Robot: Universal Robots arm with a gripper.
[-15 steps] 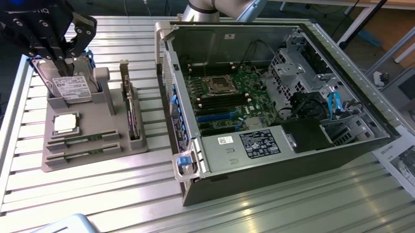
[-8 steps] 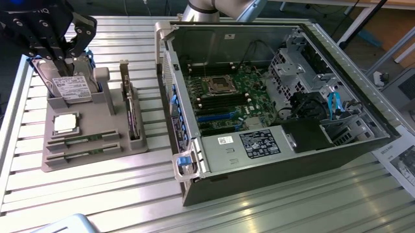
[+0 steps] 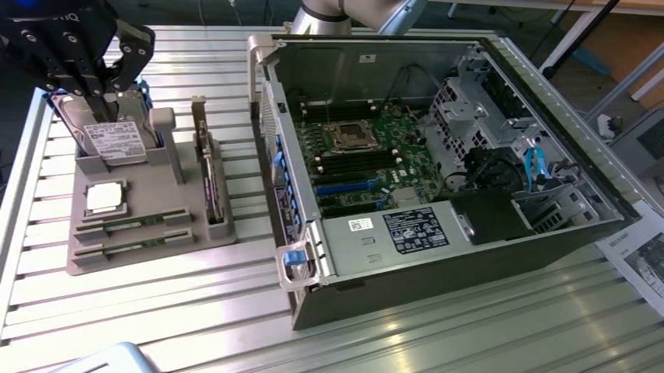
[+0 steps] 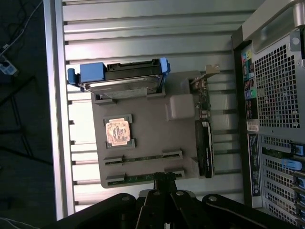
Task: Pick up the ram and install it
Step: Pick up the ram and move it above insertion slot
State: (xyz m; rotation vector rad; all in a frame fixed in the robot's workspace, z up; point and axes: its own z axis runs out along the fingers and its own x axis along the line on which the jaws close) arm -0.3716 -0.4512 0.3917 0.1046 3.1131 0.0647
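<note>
Hovering over grey slotted tray, black gripper jaws closed, empty; thin green ram in slot

2 green ram sticks (thin, parallel) sit edgewise in gray tray slots.

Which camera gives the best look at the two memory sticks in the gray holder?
The exterior view: one memory stick and its twin lie in full sight, side by side in the gray holder. The wrist view sees them edge-on from above, and the pincer covers part of one.
</note>
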